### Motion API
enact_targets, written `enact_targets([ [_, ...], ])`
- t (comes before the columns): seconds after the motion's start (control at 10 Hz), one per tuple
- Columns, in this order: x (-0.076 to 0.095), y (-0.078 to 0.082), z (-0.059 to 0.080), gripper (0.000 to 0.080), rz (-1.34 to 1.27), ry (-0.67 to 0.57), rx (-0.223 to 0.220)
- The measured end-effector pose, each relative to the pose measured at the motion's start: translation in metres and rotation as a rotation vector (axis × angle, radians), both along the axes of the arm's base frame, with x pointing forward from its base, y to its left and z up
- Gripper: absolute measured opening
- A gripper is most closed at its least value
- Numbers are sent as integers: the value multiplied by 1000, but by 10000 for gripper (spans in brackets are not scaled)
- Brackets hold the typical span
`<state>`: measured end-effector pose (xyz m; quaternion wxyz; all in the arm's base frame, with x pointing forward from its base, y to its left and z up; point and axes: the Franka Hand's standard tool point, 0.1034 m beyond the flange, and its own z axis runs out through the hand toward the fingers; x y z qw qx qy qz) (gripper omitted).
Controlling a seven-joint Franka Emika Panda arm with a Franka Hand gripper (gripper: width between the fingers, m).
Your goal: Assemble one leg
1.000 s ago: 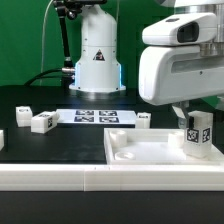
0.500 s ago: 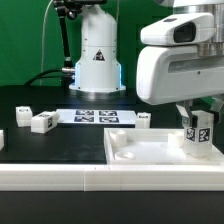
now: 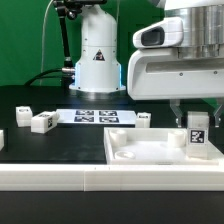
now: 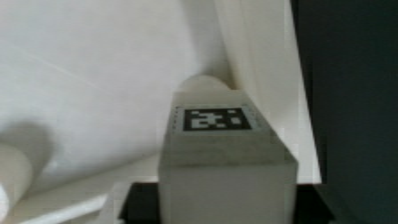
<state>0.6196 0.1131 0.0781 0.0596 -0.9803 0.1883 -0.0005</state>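
Observation:
The leg (image 3: 197, 134), a small white block with a square marker tag facing the camera, stands upright at the near right corner of the large flat white tabletop piece (image 3: 150, 172) on the exterior view's right. My gripper (image 3: 197, 122) comes down from above and is shut on the leg's upper part, one dark finger on each side. In the wrist view the leg (image 4: 221, 150) fills the middle, its tagged end pointing into the tabletop's corner (image 4: 217, 78), and the dark fingers (image 4: 146, 203) press on both of its sides.
Three more loose white legs lie on the black table: two at the exterior view's left (image 3: 42, 122) (image 3: 23, 114) and one behind the tabletop (image 3: 143, 119). The marker board (image 3: 93, 116) lies in the middle. The arm's base (image 3: 97, 55) stands behind.
The wrist has turned and shifted toward the exterior view's left. The leg has turned with it, so its tag now faces the camera squarely.

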Motion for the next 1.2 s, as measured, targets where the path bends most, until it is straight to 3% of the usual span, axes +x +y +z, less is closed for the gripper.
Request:
enact_targets([
  [0.3,1,-1,0,292,-383,34,-2],
  [0.7,1,-2,-1,292,-513,51,10],
  [0.8,1,-2,-1,476,-500,49,9],
  [0.9,1,-2,-1,589,-463,45,8],
  [1.2,1,2,3,646,-230,40,-2],
])
